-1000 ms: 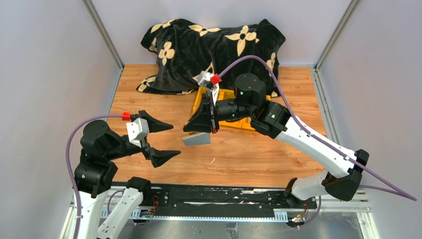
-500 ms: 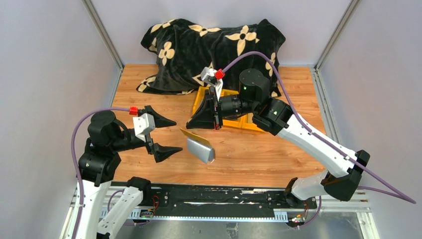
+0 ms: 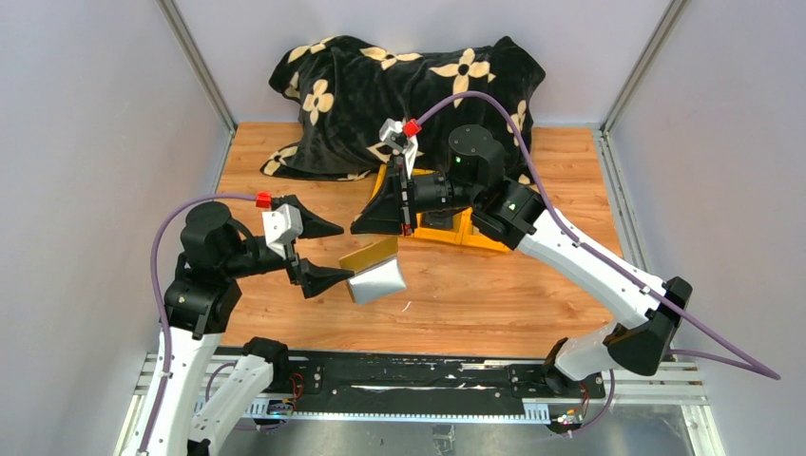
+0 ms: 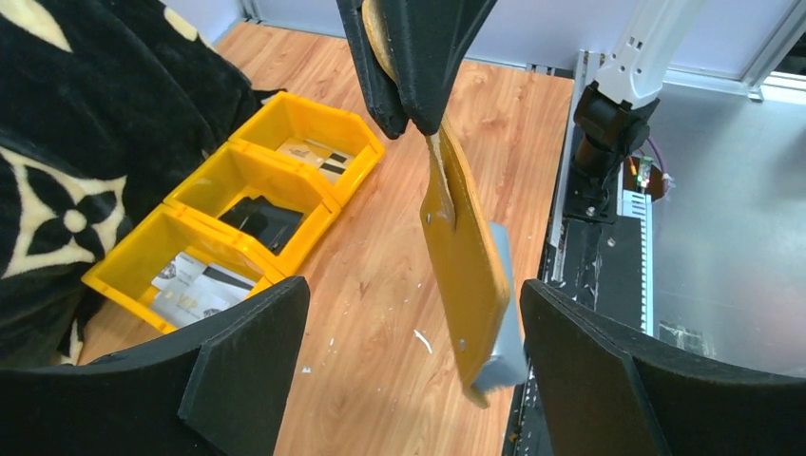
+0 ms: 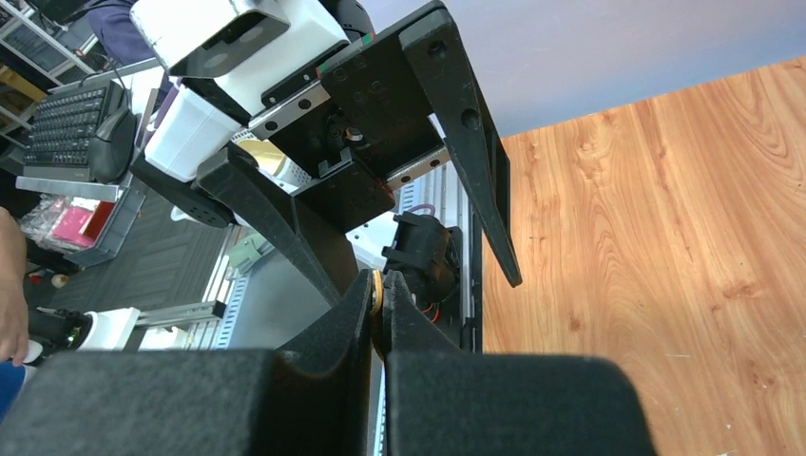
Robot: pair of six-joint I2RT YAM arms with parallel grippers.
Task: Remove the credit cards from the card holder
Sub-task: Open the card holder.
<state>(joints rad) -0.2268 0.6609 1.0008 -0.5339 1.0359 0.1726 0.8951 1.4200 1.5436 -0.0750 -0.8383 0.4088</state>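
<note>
The card holder (image 3: 377,279) hangs over the wooden table with its silvery body low and its mustard-yellow flap (image 3: 369,253) open above it. My right gripper (image 3: 366,230) is shut on the top edge of that flap (image 4: 464,256), and a thin yellow sliver shows between its jaws (image 5: 382,285). My left gripper (image 3: 346,253) is open and straddles the hanging holder. The silver body (image 4: 506,294) sits close to one finger, with wide room to the other. The credit cards are hidden.
A row of yellow bins (image 3: 447,231) stands just behind the right gripper, holding pale printed items and a black one (image 4: 261,220). A black blanket with cream flowers (image 3: 409,85) lies at the back. The black base rail (image 3: 399,372) runs along the near edge.
The flap has come open and the silver body now hangs lower. My left gripper has moved right, up to the holder, so its open jaws straddle it. The right gripper shifted slightly back.
</note>
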